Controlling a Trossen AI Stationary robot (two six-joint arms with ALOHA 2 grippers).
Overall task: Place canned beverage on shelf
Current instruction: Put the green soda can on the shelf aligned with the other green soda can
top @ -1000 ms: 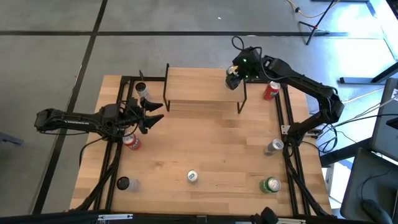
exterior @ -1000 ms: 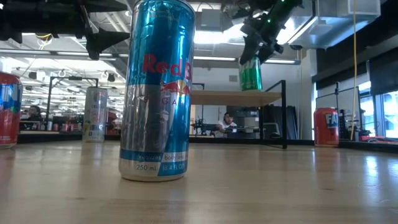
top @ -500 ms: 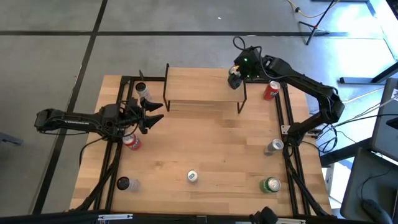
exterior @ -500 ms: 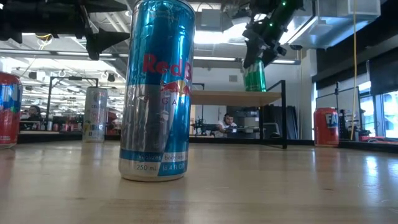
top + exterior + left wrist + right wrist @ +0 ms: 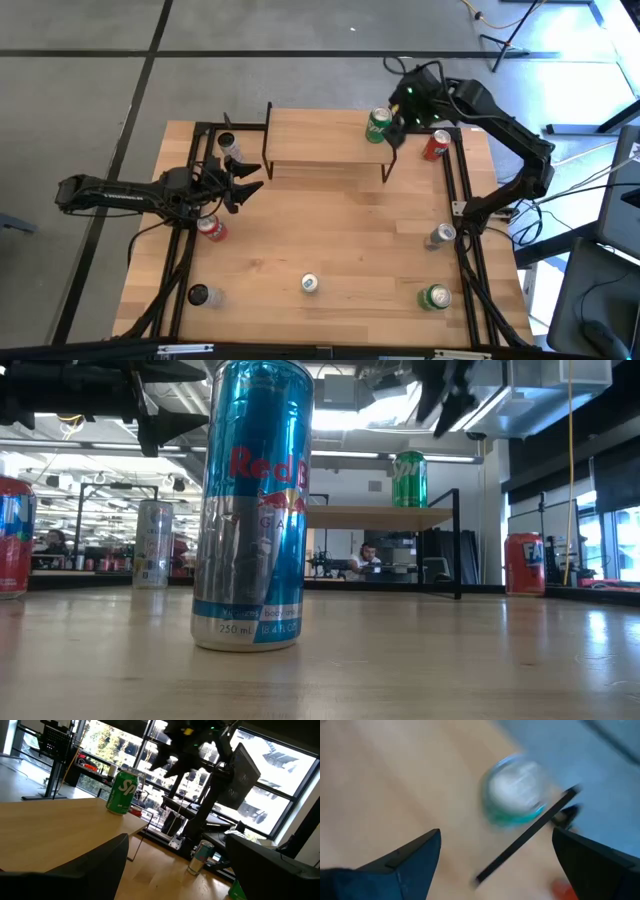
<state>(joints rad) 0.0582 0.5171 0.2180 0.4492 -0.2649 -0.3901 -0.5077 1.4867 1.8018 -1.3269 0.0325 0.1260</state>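
Green can [image 5: 377, 124] upright on shelf [image 5: 320, 135]; right tool [image 5: 400, 112] open, empty, beside it.

Right wrist view's all motion blur; window glare blows out 1 o'clock overhead, low view backlit.

**What sits on the big wooden table**

The table [image 5: 340, 240] is light wood with black rails along its left and right sides. At the far edge stands the small shelf [image 5: 320, 135] on thin black legs. A red can [image 5: 436, 146] stands in the far right corner, just beside the shelf. A silver can [image 5: 441, 236] stands at the right edge. A green can [image 5: 434, 297] is in the near right corner. A blue and silver can [image 5: 310, 284] stands by the near edge, in the middle. A dark can [image 5: 198, 295] is in the near left corner. Another red can [image 5: 211, 229] is at the left edge. A pale can [image 5: 230, 146] stands in the far left corner.
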